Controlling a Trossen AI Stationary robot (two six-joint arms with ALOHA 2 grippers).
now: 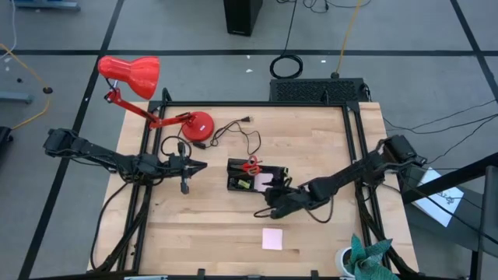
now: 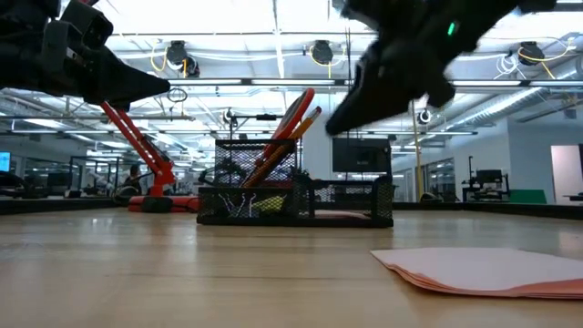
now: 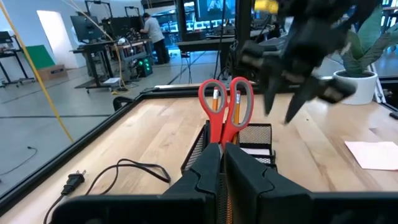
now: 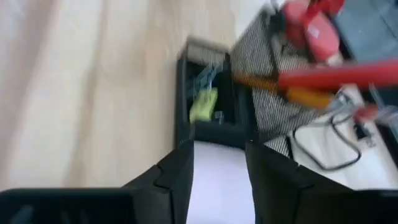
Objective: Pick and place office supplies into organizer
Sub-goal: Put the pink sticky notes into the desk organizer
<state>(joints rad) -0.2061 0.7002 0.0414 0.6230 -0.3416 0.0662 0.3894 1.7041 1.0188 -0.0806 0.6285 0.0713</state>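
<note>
From my seat I see the organizer (image 1: 253, 177) near the middle of the table (image 1: 218, 233): a low black mesh tray with a taller cup at one end and shallow compartments beside it. The red-handled scissors (image 3: 225, 106) stand in the cup, handles up, with orange pencils (image 3: 216, 99) poking through the loops. In one shallow compartment lies a small yellow item (image 4: 203, 104) next to some binder clips (image 4: 207, 76). A pink sticky-note pad (image 1: 272, 238) lies flat on the wood, well apart from the organizer on the near side.

My right gripper (image 1: 274, 199) hovers just beside the organizer's near-right corner; in its wrist view its fingers (image 4: 177, 171) stand partly apart with a pale surface showing between them, and I see nothing clamped. My left gripper (image 1: 201, 165) waits to the left of the organizer, apart from it, its fingers (image 3: 208, 171) pressed almost together and empty. The red desk lamp (image 1: 132, 76) stands at the far left, its black cord (image 1: 237, 134) trailing behind the organizer.
</note>
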